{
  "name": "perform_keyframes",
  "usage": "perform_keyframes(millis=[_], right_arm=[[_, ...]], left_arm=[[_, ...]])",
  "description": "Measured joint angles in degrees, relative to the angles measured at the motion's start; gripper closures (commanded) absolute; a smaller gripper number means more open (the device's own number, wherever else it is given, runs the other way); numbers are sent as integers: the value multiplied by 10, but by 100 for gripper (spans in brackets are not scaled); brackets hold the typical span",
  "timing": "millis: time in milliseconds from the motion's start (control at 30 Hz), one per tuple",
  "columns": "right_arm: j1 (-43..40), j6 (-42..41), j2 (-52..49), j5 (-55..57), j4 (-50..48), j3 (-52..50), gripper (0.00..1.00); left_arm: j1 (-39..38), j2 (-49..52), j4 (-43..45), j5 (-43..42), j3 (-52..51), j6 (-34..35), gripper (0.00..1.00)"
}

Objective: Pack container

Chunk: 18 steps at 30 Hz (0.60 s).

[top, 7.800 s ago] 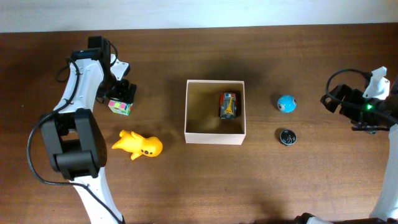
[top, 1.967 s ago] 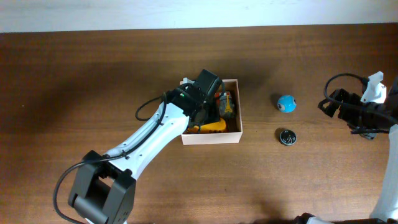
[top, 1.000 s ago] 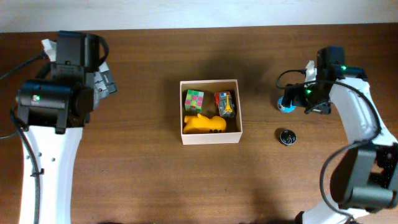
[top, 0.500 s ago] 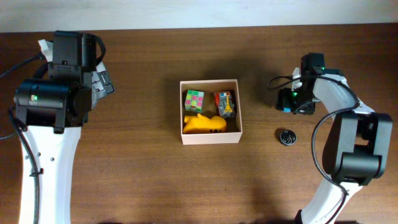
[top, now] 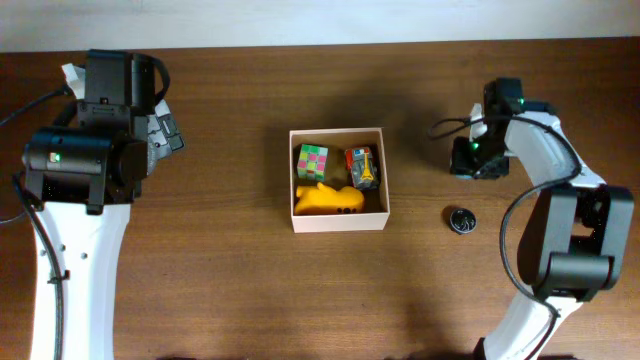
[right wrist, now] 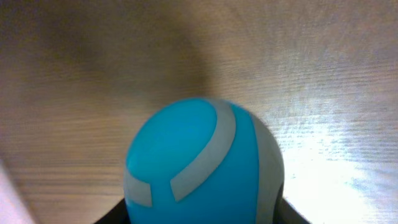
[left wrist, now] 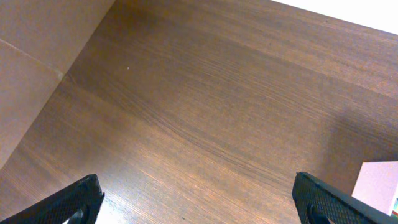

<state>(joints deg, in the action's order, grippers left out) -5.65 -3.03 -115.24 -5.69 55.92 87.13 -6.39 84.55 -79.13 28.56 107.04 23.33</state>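
The container [top: 340,221], a white box with a tan inside, sits mid-table. It holds a colourful cube [top: 312,160], a small toy car [top: 363,168] and a yellow toy animal [top: 328,200]. My right gripper [top: 469,161] is to the right of the box, shut on a blue ball [right wrist: 205,162] with grey stripes. That ball fills the right wrist view and is hidden under the gripper from overhead. My left gripper [top: 167,135] hangs open at the far left over bare wood, its fingertips [left wrist: 78,199] wide apart with nothing between them.
A small black round object [top: 461,220] lies on the table in front of the right gripper. A corner of the box [left wrist: 378,182] shows at the right edge of the left wrist view. The table's far edge runs along the top.
The right gripper has closed round the blue ball, and the arm has moved down and toward the box. The left arm has risen and moved to the left.
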Motion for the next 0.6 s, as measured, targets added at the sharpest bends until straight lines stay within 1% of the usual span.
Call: perform_keyframes(millis=[133,200,233,367,400,500,600], right_arm=[[50,0,48,3,73,77,60],[82,0,72,3,99,111,58],[110,-1,89,3,111,134,55],[191,0,129,1,112,174,55],[225,0,136,-2,108,178,55],[262,-4,120,-1,101,178,56],[295,-10,80,-2,90,178,55]], left_arm=[[0,0,0,0,0,0,1],[0,0,0,0,0,0,1],[0,0,0,0,0,0,1],[0,0,0,0,0,0,1],[0,0,0,0,0,0,1],[0,0,0,0,0,0,1],[0,0,0,0,0,0,1]])
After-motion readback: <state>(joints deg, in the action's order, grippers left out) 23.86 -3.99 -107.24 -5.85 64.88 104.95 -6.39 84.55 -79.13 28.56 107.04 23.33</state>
